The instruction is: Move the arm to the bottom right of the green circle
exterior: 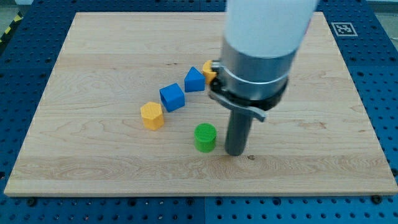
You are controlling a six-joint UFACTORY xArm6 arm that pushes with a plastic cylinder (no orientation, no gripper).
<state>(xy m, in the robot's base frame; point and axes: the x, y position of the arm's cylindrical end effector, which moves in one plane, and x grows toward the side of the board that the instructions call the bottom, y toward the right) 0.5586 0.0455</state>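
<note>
The green circle (pixel 204 137) is a short green cylinder standing on the wooden board (pixel 93 74), a little below the board's middle. My tip (pixel 235 152) rests on the board just to the right of the green circle and slightly lower, with a narrow gap between them. The dark rod rises from the tip into the arm's grey and white body, which hides part of the board above.
A yellow hexagon block (pixel 152 116) lies to the upper left of the green circle. A blue cube (pixel 172 97) and a second blue block (pixel 194 79) run up to the right. An orange-yellow block (pixel 208 70) shows partly behind the arm.
</note>
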